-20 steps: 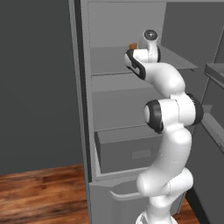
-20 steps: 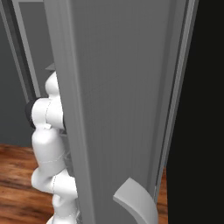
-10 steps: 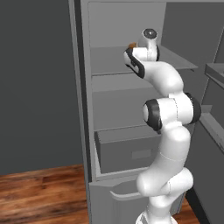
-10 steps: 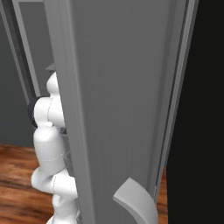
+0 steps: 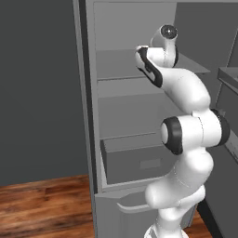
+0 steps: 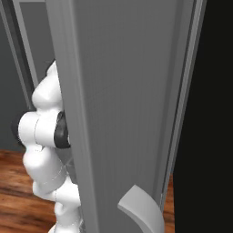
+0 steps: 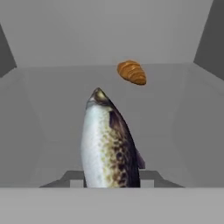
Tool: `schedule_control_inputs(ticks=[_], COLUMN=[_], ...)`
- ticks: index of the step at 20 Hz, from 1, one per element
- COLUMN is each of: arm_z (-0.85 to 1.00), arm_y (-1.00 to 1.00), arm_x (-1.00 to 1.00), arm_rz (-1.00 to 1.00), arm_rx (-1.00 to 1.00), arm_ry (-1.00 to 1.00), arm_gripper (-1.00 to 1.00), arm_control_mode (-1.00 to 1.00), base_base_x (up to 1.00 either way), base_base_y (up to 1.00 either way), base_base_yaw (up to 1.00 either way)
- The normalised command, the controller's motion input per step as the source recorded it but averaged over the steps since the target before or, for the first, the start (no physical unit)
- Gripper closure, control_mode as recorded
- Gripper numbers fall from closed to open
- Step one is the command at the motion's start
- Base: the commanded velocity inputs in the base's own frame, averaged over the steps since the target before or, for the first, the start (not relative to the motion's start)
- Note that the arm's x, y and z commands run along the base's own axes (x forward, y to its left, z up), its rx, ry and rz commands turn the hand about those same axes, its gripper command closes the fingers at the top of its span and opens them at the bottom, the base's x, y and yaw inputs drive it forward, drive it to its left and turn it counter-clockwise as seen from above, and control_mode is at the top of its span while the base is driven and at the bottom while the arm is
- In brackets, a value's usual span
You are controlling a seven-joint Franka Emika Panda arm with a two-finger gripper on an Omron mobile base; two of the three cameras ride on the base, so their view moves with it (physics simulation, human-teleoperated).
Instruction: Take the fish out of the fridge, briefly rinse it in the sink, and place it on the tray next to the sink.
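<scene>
In the hand view the fish (image 7: 107,144), silvery with a dark speckled back, is held above the pale grey fridge shelf (image 7: 48,113) with its head pointing away from me. My gripper (image 7: 110,181) is shut on its tail end, a grey fingertip (image 7: 72,178) pressed against each side. From the left base view, my hand (image 5: 149,65) reaches into the open fridge (image 5: 88,116) at the upper shelf. The sink and the tray are out of view.
An orange-brown rounded lump (image 7: 131,72) sits farther back on the same shelf. A boxy grey drawer (image 5: 135,158) lies below. The open fridge door (image 6: 127,113) with its curved handle (image 6: 141,209) stands close on my right.
The arm has risen a little and is drawing back from the upper shelf. Nothing else has shifted in the base views.
</scene>
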Motion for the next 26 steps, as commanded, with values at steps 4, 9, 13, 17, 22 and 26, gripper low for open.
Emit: schedule_control_inputs(ticks=[4,9,13,17,22,26], arm_z=[0.72,0.14,0.0,-0.03,-0.55,-0.81], arm_y=[0.39,0.44,0.47,0.42,0.28,0.06], arm_x=[-1.0,-1.0,-1.0,-1.0,-1.0,-1.0], arm_rz=[0.0,0.0,0.0,0.0,0.0,0.01], arm_rx=[0.0,0.0,0.0,0.0,0.02,0.05], arm_ry=[-0.34,-0.14,0.01,0.11,0.32,0.56], arm_gripper=[1.0,1.0,1.0,1.0,1.0,1.0], arm_control_mode=[-1.0,-1.0,-1.0,-1.0,-1.0,-1.0], base_base_x=[0.0,0.0,0.0,0.0,0.0,0.0], base_base_y=[0.0,0.0,0.0,0.0,0.0,0.0], base_base_yaw=[0.0,0.0,0.0,0.0,0.0,0.0])
